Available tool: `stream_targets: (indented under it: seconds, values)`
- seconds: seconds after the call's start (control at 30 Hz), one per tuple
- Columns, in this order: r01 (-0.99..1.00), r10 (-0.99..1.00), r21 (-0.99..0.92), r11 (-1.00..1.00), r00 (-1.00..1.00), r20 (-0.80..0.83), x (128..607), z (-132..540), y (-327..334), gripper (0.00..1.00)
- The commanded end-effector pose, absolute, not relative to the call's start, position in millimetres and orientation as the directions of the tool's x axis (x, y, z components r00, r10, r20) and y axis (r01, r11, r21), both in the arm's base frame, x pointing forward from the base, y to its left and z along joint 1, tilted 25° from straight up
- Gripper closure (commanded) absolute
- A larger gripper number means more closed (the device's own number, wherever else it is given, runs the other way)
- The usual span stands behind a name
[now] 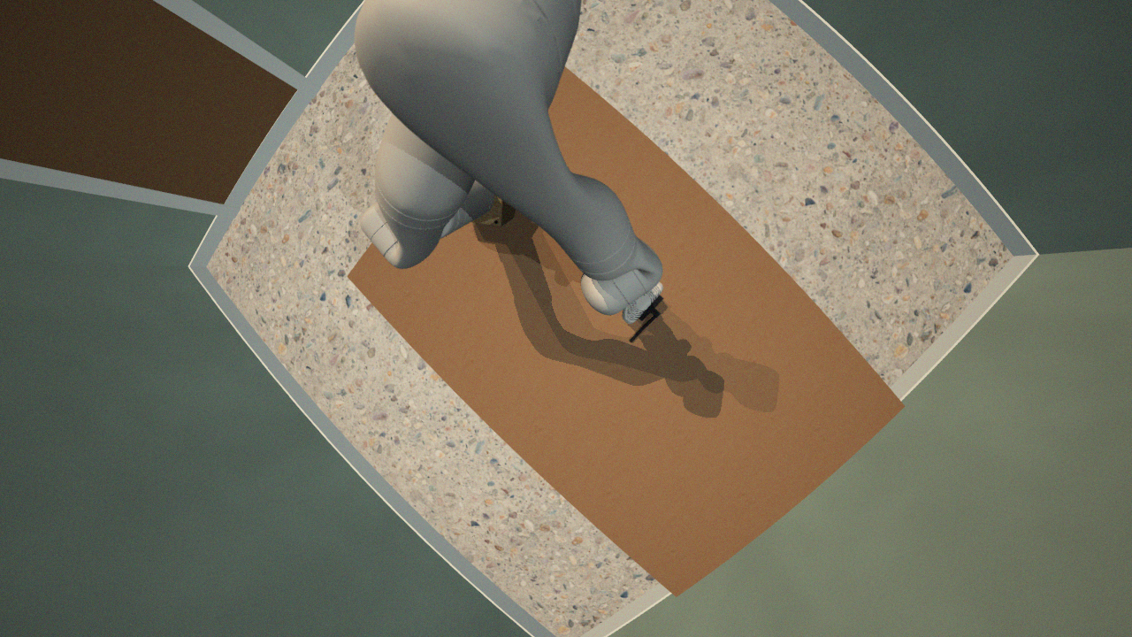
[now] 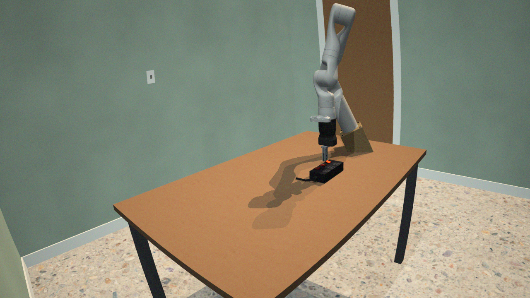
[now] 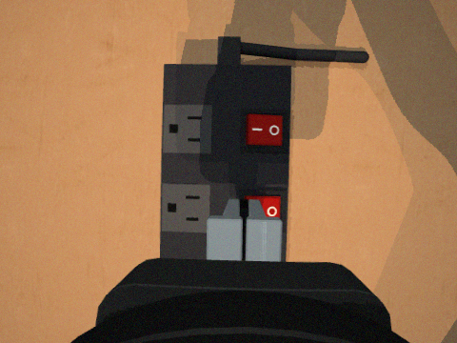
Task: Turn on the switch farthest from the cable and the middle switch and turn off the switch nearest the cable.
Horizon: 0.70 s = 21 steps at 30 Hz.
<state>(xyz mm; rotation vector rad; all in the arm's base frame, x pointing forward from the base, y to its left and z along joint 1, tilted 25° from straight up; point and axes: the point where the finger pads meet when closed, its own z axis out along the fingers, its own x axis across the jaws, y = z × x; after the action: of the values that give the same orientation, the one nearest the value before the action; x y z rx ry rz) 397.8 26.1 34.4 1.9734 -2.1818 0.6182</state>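
A black power strip lies flat on the brown table, its cable leaving the far end in the wrist view. It also shows in the exterior view, where the farthest switch glows brighter orange-red. The switch nearest the cable is dull red. The middle switch is partly covered by my fingers. My gripper is shut and empty, pointing straight down, its tips just above or at the middle switch. The farthest switch is hidden under the gripper in the wrist view. In the overhead view the arm hides most of the strip.
The arm's base mount stands on the table just behind the strip. The table edge runs to the right of the strip.
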Motion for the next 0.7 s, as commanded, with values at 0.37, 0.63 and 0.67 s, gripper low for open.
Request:
stream_targets:
  seconds: [0.37,0.63,0.67]
  values:
    - [-0.976,-0.919,-0.208,0.062,-0.138,0.37,398.8,25.5,17.6,1.0]
    - [-0.976,-0.919,-0.209,0.062,-0.138,0.37,399.1,24.4,17.2,1.0]
    - [-0.976,-0.919,-0.209,0.062,-0.138,0.37,399.1,24.4,17.3,1.0]
